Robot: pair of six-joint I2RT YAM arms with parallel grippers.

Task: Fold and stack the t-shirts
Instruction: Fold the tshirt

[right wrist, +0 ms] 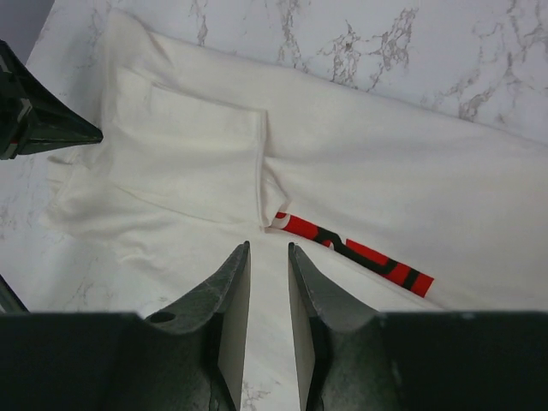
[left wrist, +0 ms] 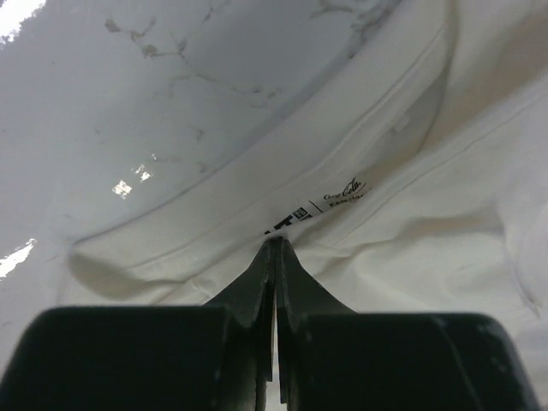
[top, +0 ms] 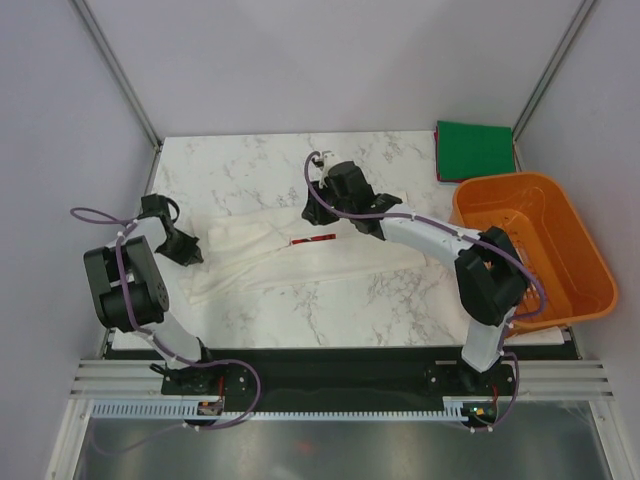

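White t-shirt (top: 262, 252): lies folded in a long band across the marble table (top: 400, 300), middle-left, red print (right wrist: 355, 254) showing.
Green t-shirt (top: 475, 148): folded square, back right corner, behind the orange basket (top: 520, 182).
Left gripper (left wrist: 274, 247): jaws pressed together, tips at the white t-shirt's collar label; whether cloth is pinched cannot be told.
Right gripper (right wrist: 268, 250): jaws slightly parted, holding nothing, over the white t-shirt beside the red print.

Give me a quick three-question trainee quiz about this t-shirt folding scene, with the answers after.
1. True or false: the green t-shirt lies inside the orange basket.
2. The right gripper, over the white t-shirt, has its jaws: A open, B shut on cloth, C out of view.
3. Fill in: the colour of the white t-shirt's print is mainly ___.
Key: 1 false; 2 A; 3 red.
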